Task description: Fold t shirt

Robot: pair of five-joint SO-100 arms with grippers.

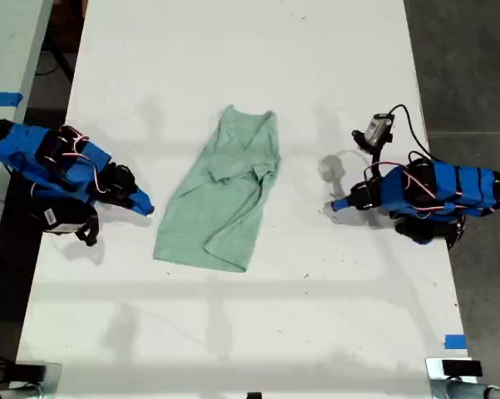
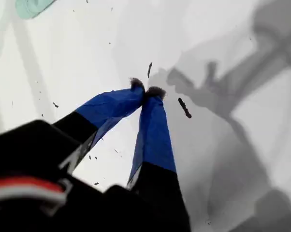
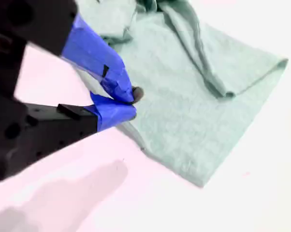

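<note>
T shirt (image 1: 221, 193) mid-bench (image 1: 233, 332), partly folded, wrinkled.

My second gripper (image 3: 132, 102) clenched, empty, hovering at shirt's side edge; risk: closed tips only push or bunch cloth.

My first gripper (image 2: 146, 91) clenched, empty, over bare bench, well apart from shirt; long reach may drag layers askew.

the white flat counter (image 1: 242, 332) lies bare all round the pale mint-green wrinkled fabric t shirt (image 1: 221, 195), the one thing in the middle. my second tool (image 1: 146, 208) sits just beside its edge at the exterior view's left; my first tool (image 1: 337, 204) stands apart at the right.
</note>
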